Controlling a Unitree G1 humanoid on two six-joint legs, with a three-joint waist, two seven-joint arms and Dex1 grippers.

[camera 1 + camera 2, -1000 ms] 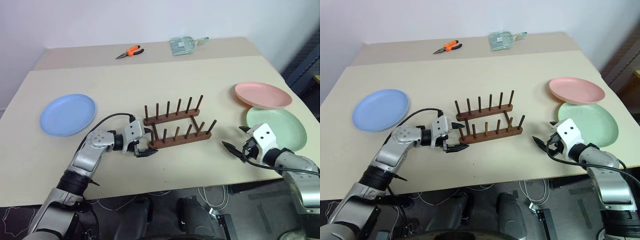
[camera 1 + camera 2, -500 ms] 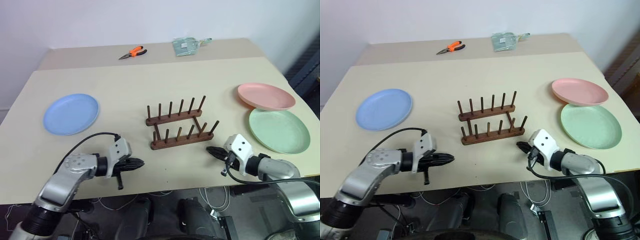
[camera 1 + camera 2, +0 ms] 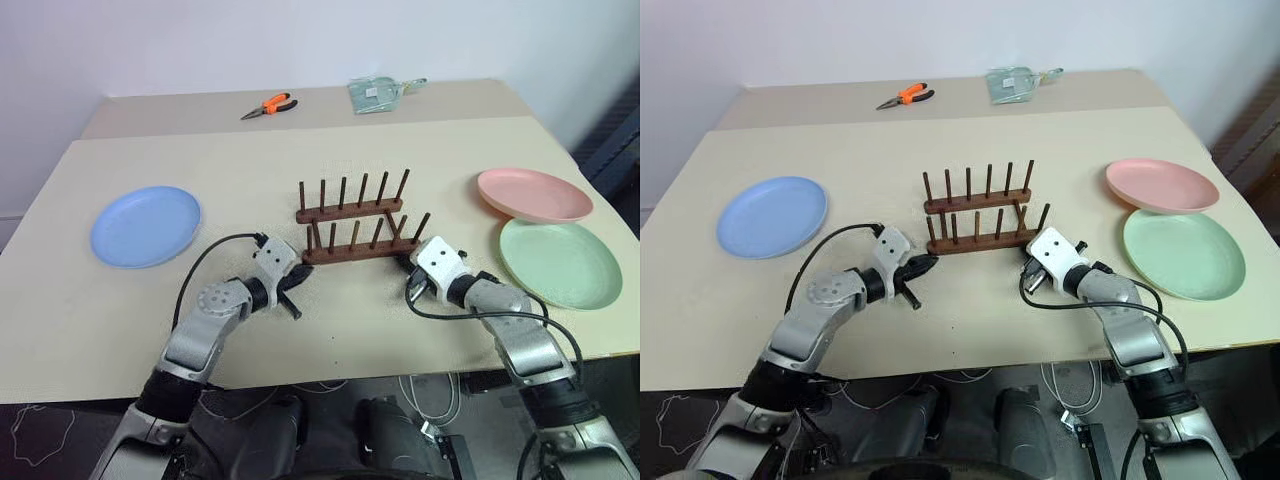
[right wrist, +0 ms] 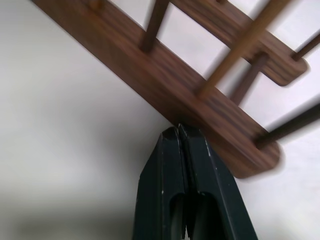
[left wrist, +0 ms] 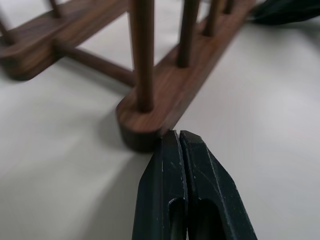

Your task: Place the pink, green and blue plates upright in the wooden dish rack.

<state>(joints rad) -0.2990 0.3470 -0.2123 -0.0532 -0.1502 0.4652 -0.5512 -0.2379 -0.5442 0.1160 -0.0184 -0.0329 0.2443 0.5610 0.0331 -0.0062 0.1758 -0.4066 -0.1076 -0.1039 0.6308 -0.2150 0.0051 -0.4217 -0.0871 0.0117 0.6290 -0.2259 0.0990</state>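
Left eye view: wooden dish rack [image 3: 357,221] stands near centre of tabletop [image 3: 250,170], no plates in it, pegs upright. Left gripper [image 3: 296,278] is at near-left end of rack's front base bar; fingers fully closed, nothing held. Left wrist view confirms: closed fingertips [image 5: 181,145] meet rounded end of front bar, touching or just short of it; cannot tell which. Right gripper [image 3: 405,263] is at opposite, right end of same bar; fingers also pressed together, empty. Right wrist view: closed tips [image 4: 178,134] sit against long side of bar close to its end.

Blue plate [image 3: 146,226] lies flat near left edge of tabletop, well apart from rack. Pink plate [image 3: 534,194] lies near right edge; green plate [image 3: 560,262] lies just in front of it, toward near-right corner, pink rim overlapping green rim slightly. Orange-handled pliers [image 3: 268,104] and clear packet [image 3: 376,93] lie by far edge.
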